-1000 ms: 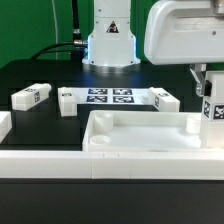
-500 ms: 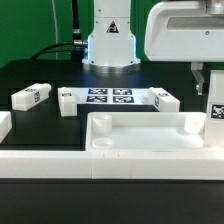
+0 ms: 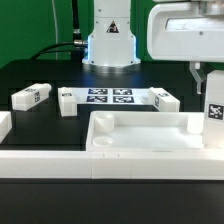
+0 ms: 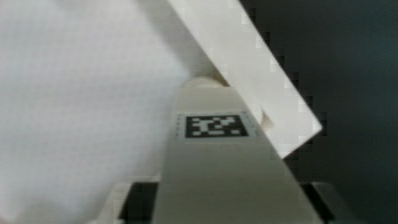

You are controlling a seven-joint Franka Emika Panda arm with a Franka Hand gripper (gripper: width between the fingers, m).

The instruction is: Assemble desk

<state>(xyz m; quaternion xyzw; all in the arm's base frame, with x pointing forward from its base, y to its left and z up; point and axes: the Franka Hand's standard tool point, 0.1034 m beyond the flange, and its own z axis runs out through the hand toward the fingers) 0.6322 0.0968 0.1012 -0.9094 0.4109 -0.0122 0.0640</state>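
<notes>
**Exterior and wrist views, near to far.**

- **Desk top:** One desk top (image 3: 140, 150) is lying rim-up across the front of the black table (image 3: 40, 75).
- **Claw and held leg:** At the exterior view's right end, my claw (image 3: 209, 86) is clenching one held leg (image 3: 214, 114) and pointing it down over that end of the desk top.
- **Wrist view:** In the wrist view my claw (image 4: 226, 200) is showing a dark finger on either side of the held leg (image 4: 222, 165). The leg's tag is facing the camera. The desk top's raised rim (image 4: 240, 55) is crossing right at the leg's far end. I cannot tell whether the two are touching.
- **Cut-off piece:** One white piece (image 3: 4, 125) is sitting at the exterior view's left edge, cut off by the frame. I cannot tell what it is.
- **Loose pieces behind the desk top:** These are lying well apart in a row.
  - One left leg (image 3: 32, 96) is carrying a tag.
  - One short block (image 3: 67, 101) looks like a leg seen end-on, just beside the marker board (image 3: 110, 97).
  - One right leg (image 3: 165, 99) is touching or nearly touching the board's other end.
  - That is making three loose pieces and one held.
- **Arm:** Farthest back, my arm's base (image 3: 108, 40) is standing behind the marker board. My wrist housing (image 3: 185, 30) is blocking the upper right of the exterior view.
</notes>
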